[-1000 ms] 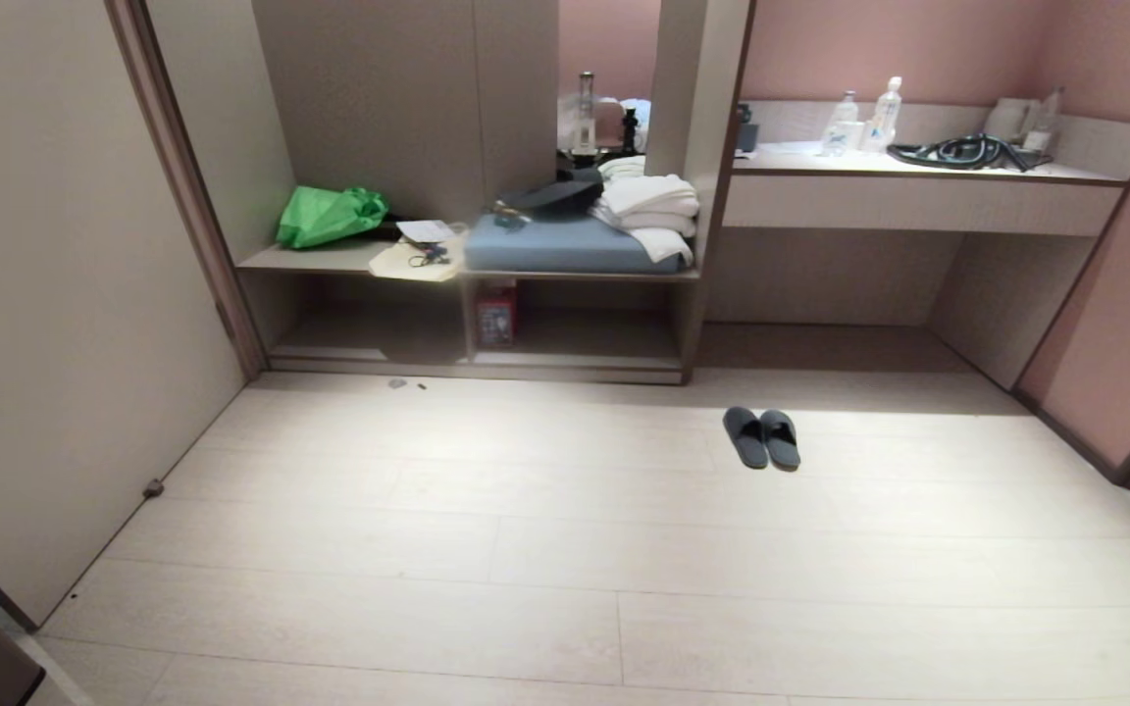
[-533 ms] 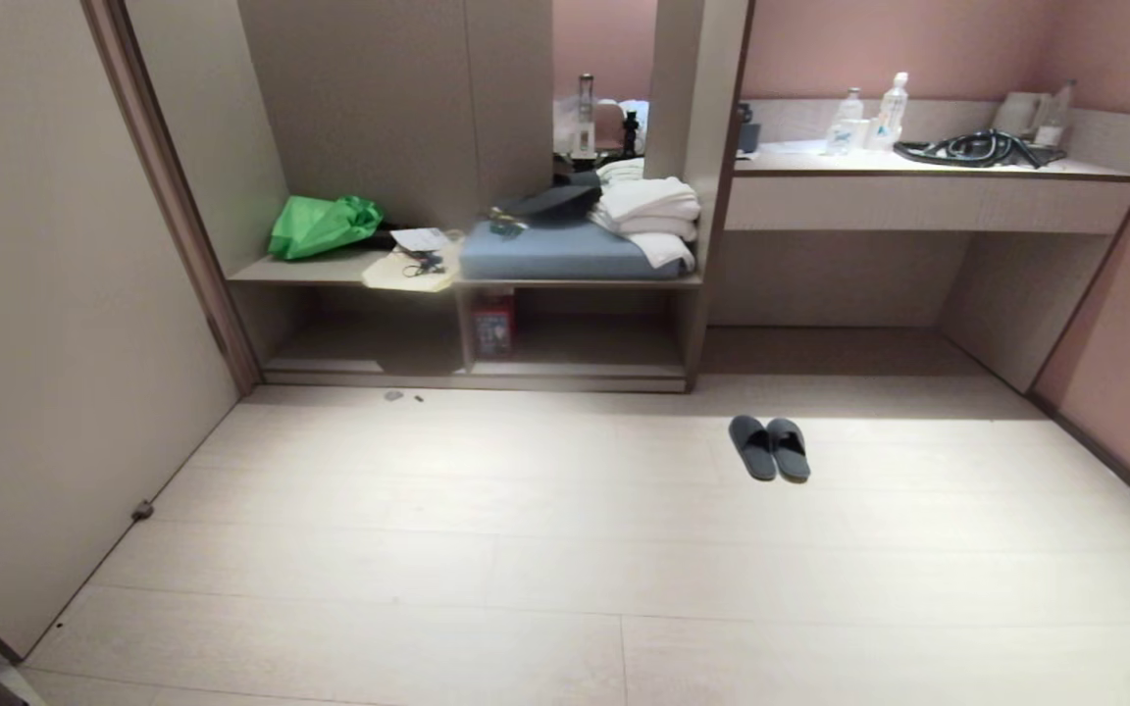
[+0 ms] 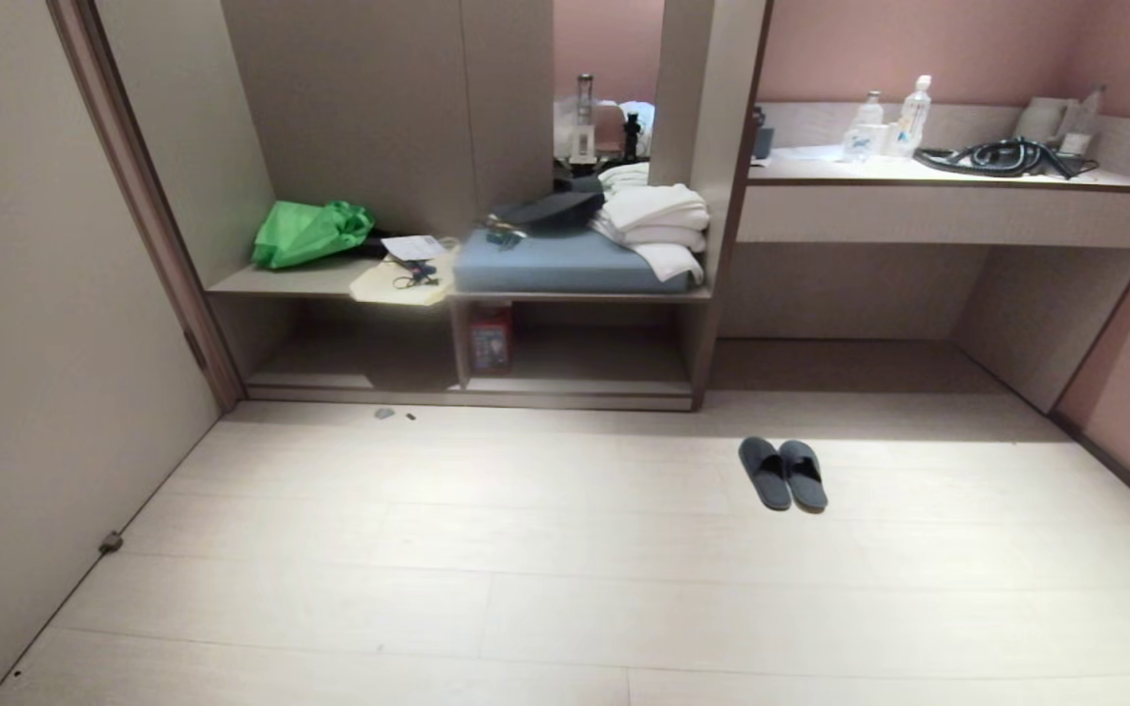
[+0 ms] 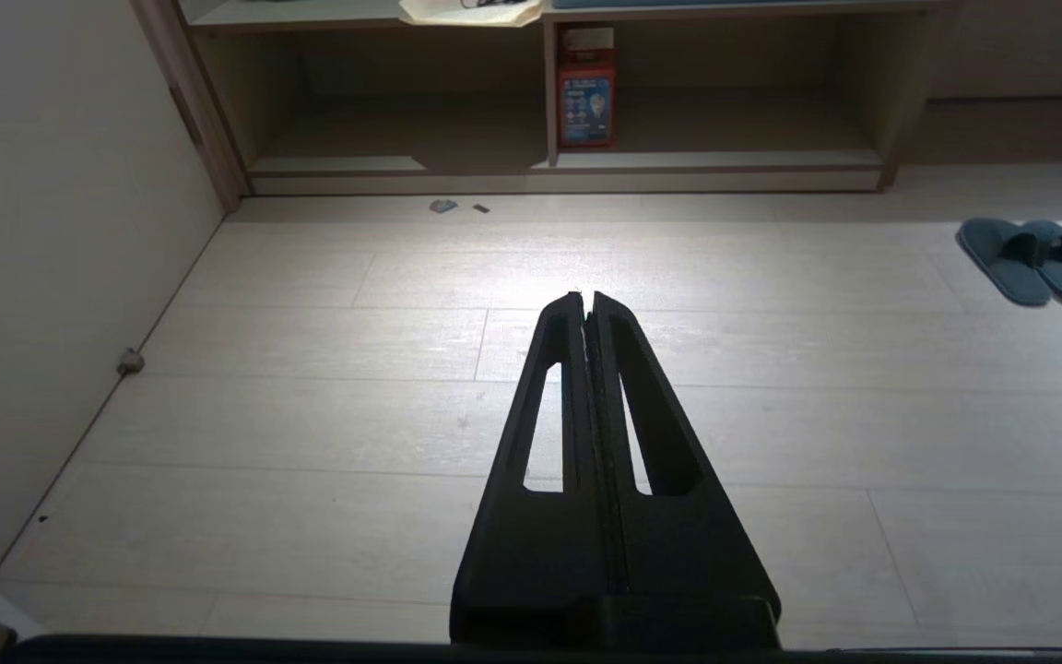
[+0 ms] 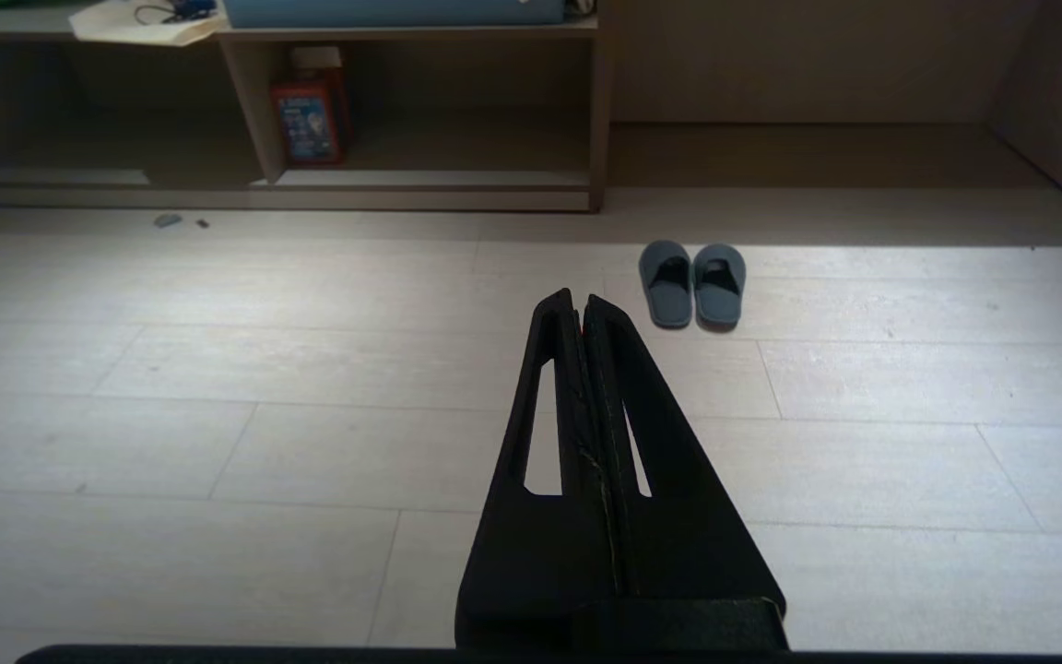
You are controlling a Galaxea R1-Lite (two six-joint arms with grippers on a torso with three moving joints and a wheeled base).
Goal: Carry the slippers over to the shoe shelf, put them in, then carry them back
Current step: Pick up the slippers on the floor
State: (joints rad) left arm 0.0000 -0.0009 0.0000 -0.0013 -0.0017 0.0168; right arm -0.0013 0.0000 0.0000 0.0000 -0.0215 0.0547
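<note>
Whole view shifted since earlier: base nearer. Slippers (image 5: 692,283) just ahead of closed, empty right tool (image 5: 579,300); left tool (image 4: 586,297) closed too. Approach squarely, open wide.

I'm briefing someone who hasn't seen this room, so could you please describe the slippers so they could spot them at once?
Start at the low shoe shelf of the beige built-in unit. On the pale floor before its right end lie the slippers, side by side. They are dark grey closed-toe slides, the only footwear in view, unlike the black hat up on the blue cushion.
</note>
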